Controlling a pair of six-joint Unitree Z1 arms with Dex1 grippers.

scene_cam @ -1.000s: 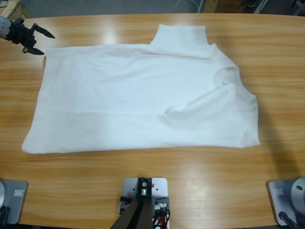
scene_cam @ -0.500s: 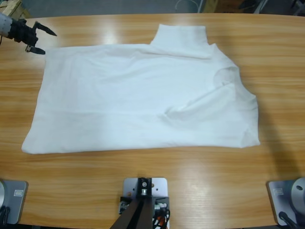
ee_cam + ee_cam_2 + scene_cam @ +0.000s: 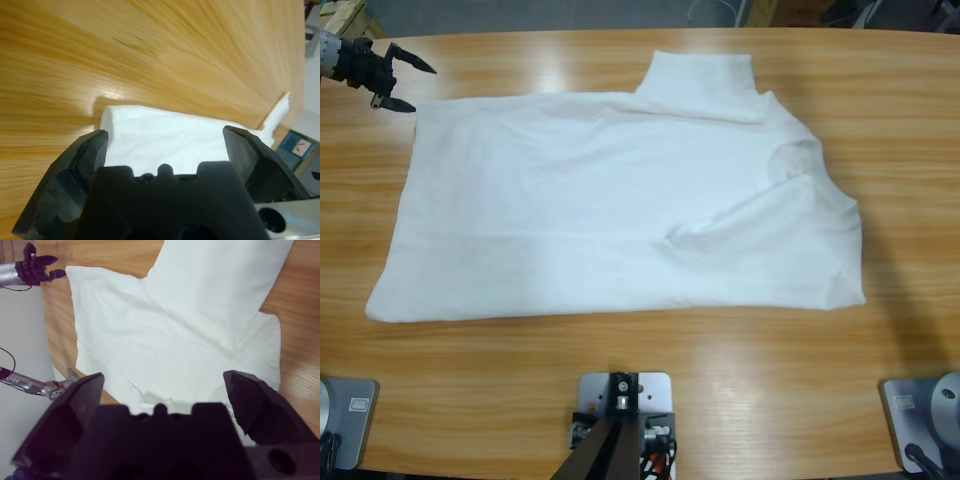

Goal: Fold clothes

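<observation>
Since a second ago, my left claw (image 3: 400, 86) is creeping up and away from the T-shirt (image 3: 610, 210), jaws spread and empty. That shirt is lying partly folded on the table (image 3: 620, 380) (more folds are waiting). My right claw (image 3: 162, 385) is hovering spread above it, outside the high view.

In the right wrist view, the letters "tree" stand in white print on a slim silver arm piece (image 3: 22, 382) at the left edge, the start of the word cut off. In the left wrist view, a blue sign with a white panel and a red mark (image 3: 296, 145) shows beyond the tabletop's far end, but nothing on it can be read.
</observation>
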